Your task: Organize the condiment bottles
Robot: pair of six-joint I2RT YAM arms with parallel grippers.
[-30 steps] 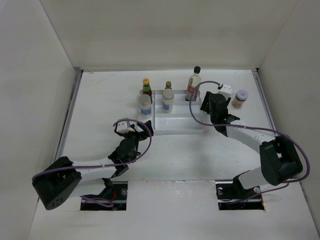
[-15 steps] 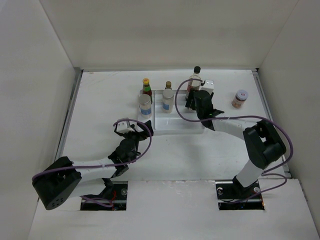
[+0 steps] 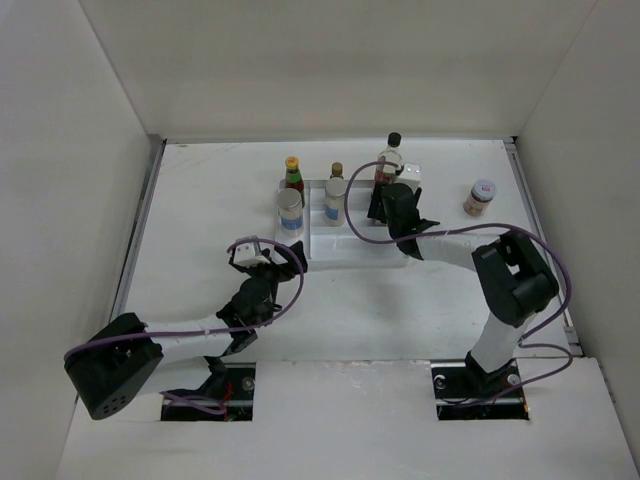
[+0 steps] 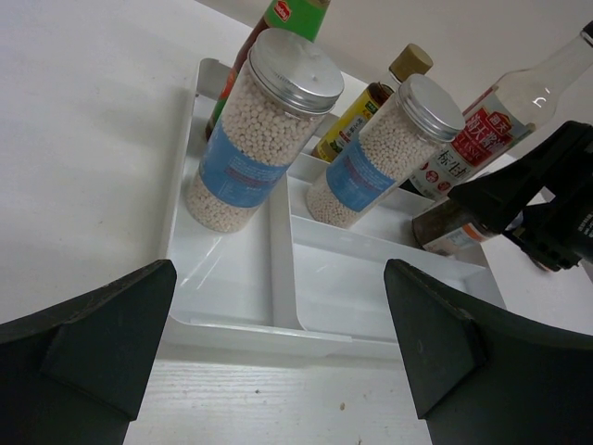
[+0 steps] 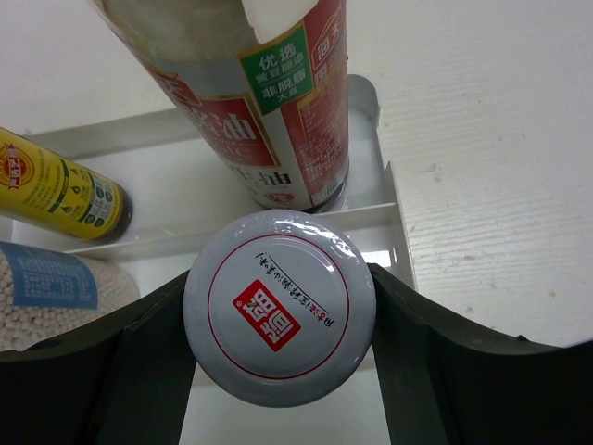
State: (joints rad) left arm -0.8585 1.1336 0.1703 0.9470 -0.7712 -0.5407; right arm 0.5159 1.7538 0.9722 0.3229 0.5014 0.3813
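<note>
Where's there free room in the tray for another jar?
Free in the tray: the near compartment, in front of the right shaker, and the strip in front of the left shaker. Table left of the tray is bare. Crowded: back right, where the right claw holds a jar by the tall bottle.

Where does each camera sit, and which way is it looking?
Top camera: high behind the arms, looking down on the white table; both whole arms show, bases nearest.
Left wrist camera: low on the left arm, facing the flat white divided tray and two white bead-filled shakers; the open left gripper frames it.
Right wrist camera: on the right arm, looking down on a short white-lidded jar clamped in the right gripper.
Shared: both wrist views catch the tall clear red-labelled bottle.
</note>
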